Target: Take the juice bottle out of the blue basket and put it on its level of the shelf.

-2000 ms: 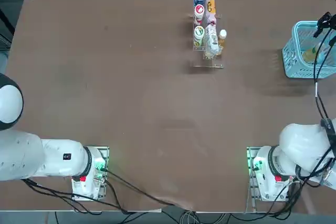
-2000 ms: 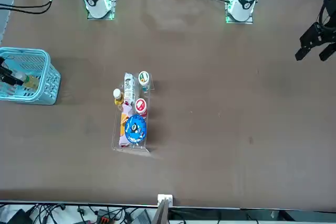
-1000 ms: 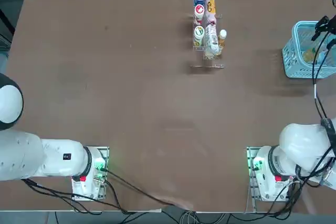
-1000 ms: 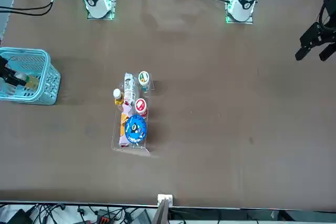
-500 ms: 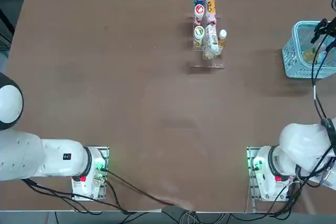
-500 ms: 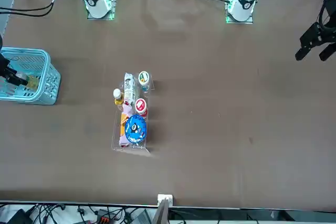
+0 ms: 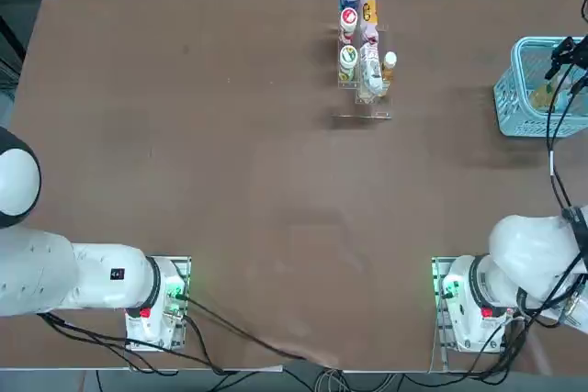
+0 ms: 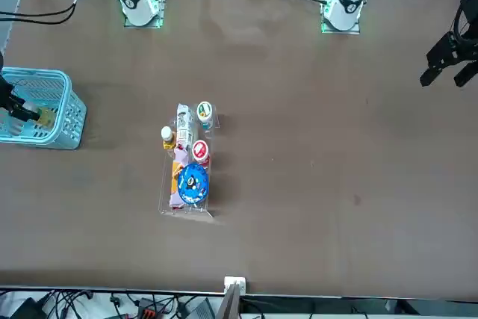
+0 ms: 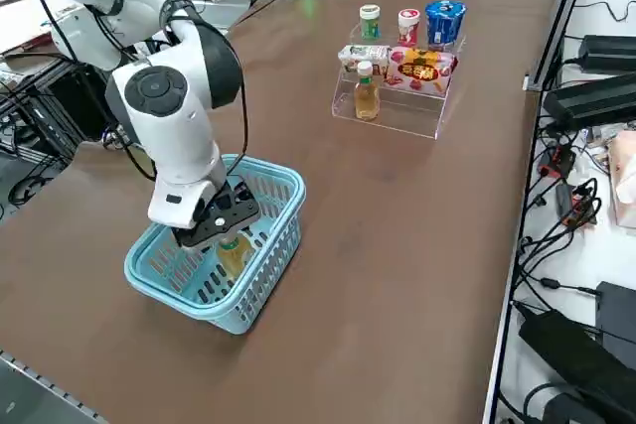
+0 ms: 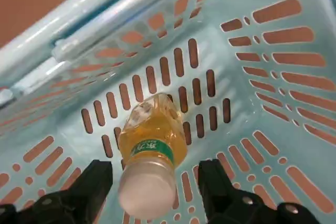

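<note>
Brown tabletop (image 7: 257, 190) spreads under everything; at two o'clock in the top view sits the blue basket (image 7: 518, 109), the juice bottle (image 10: 152, 145) inside. The right gripper (image 10: 153, 190) is spread apart, fingers either side of its white cap (nothing gripped). Toward twelve o'clock stands the loaded shelf (image 7: 372, 116).

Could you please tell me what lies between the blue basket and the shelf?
Bare tabletop only: the right side view shows nothing standing between the blue basket and the shelf.
</note>
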